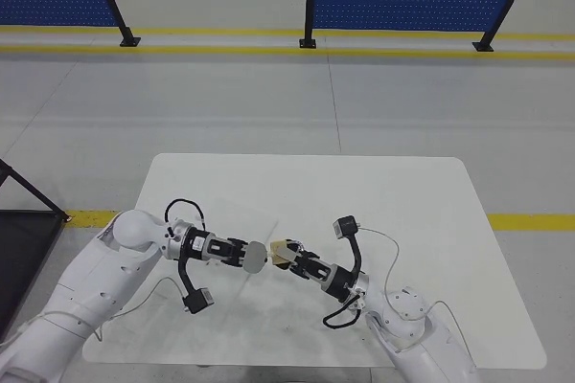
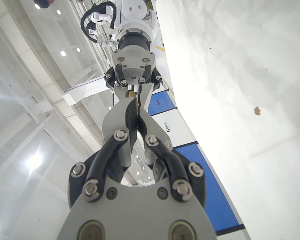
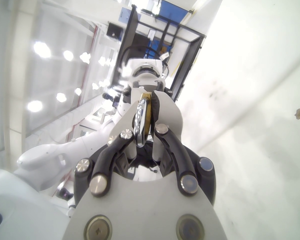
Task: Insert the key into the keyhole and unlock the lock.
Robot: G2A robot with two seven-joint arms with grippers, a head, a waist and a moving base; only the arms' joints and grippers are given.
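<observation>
Mid-insertion above the tabletop's middle: right gripper clamped the lock; left gripper, pinched apparently on the key, needed a straight push.

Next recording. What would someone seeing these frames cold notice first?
The right gripper clamps a brass padlock with a chrome shackle, held in the air above the near middle of the white table. The left gripper, pads pressed shut, meets it tip to tip. Whatever it pinches is hidden.
</observation>
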